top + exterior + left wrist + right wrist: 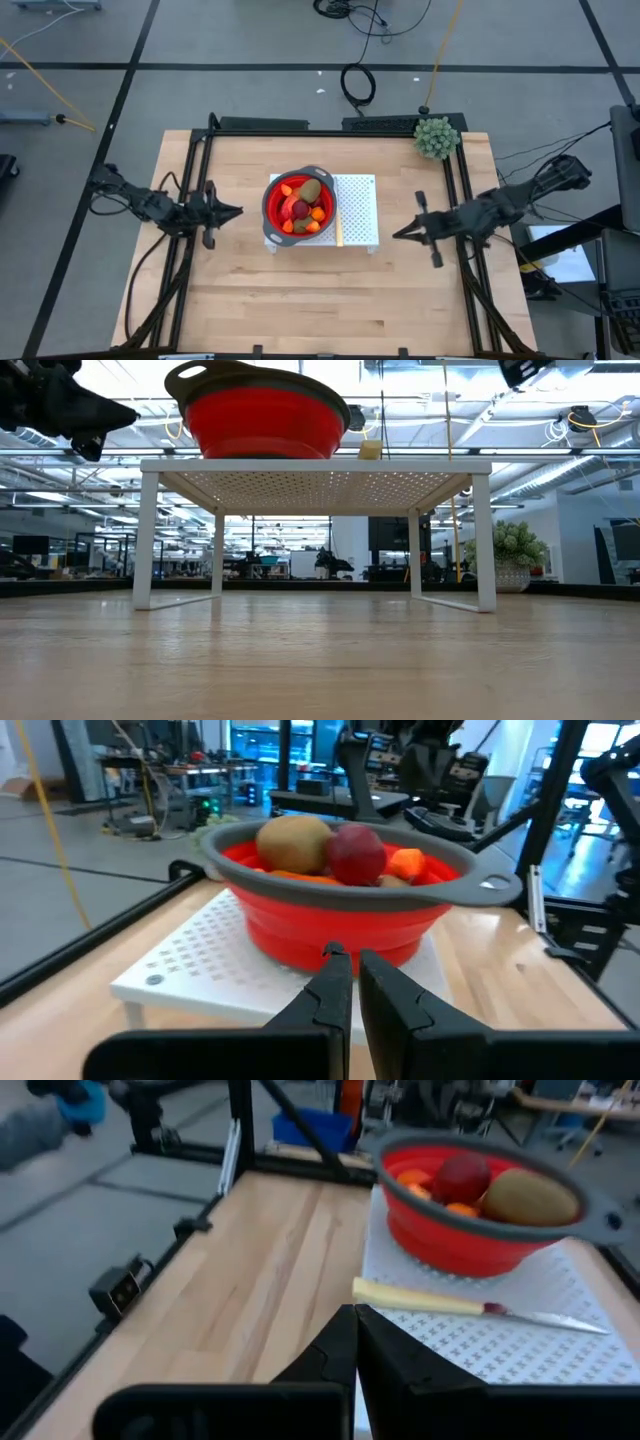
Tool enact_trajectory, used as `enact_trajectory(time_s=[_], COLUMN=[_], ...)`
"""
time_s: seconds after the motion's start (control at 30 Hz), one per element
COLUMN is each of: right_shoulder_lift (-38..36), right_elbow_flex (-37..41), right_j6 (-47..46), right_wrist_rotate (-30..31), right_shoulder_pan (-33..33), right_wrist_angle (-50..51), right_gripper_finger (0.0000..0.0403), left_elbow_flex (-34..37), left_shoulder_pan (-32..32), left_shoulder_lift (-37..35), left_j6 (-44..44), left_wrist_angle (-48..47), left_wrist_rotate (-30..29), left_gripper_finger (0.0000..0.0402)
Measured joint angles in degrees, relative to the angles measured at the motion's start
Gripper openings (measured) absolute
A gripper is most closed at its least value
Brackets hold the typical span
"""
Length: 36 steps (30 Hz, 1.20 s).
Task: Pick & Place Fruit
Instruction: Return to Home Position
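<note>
The fruit lies piled in a red bowl (299, 205) with a grey rim, which stands on a white perforated rack (358, 232). I see a brown kiwi (293, 842), a dark red ball (355, 853) and orange bits (405, 863). My left gripper (234, 211) hangs shut to the left of the bowl, pointing level at it with nothing between its fingers. My right gripper (398, 234) is shut and empty, to the right of the rack and above the table, pointing toward the rack.
A knife (470, 1307) with a pale wooden handle lies on the rack beside the bowl, on its right side. A green bushy ball (437, 138) sits at the table's far right corner. Black frame rails (196, 180) run along the table's left, right and far edges.
</note>
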<state>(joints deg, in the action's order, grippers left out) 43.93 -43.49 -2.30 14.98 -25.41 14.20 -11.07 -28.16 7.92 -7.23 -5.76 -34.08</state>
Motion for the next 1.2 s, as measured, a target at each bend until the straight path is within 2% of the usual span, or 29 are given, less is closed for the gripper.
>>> enact_trajectory(time_s=[0.3, 0.53, 0.77, 1.0, 1.2], right_shoulder_lift=[-13.9, -21.6, -25.7, -26.3, -29.2], right_elbow_flex=[4.0, 7.5, 10.7, 15.6, 19.8], right_j6=[1.7, 1.9, 1.4, -4.4, -7.6], right_wrist_rotate=[-0.2, -0.2, -0.4, -10.6, -12.2], right_shoulder_pan=[0.0, 0.0, 0.0, 0.0, 1.4], right_wrist_angle=[5.2, 5.7, 6.0, 3.6, 3.1], right_gripper_finger=[0.0, 0.0, 0.0, 0.0, 0.0], left_elbow_flex=[0.0, 0.0, 0.0, 0.0, 0.0], left_shoulder_pan=[-0.5, -0.5, -0.5, -0.5, -0.5], left_shoulder_lift=[-7.7, -7.6, -7.6, -7.6, -7.6], left_j6=[0.0, 0.7, 1.3, 3.9, 4.1], left_wrist_angle=[-6.2, -6.6, -6.5, -6.6, -6.6], left_wrist_rotate=[-0.9, -0.4, -0.4, -0.3, -0.3], left_gripper_finger=[0.0021, 0.0021, 0.0021, 0.0021, 0.0021])
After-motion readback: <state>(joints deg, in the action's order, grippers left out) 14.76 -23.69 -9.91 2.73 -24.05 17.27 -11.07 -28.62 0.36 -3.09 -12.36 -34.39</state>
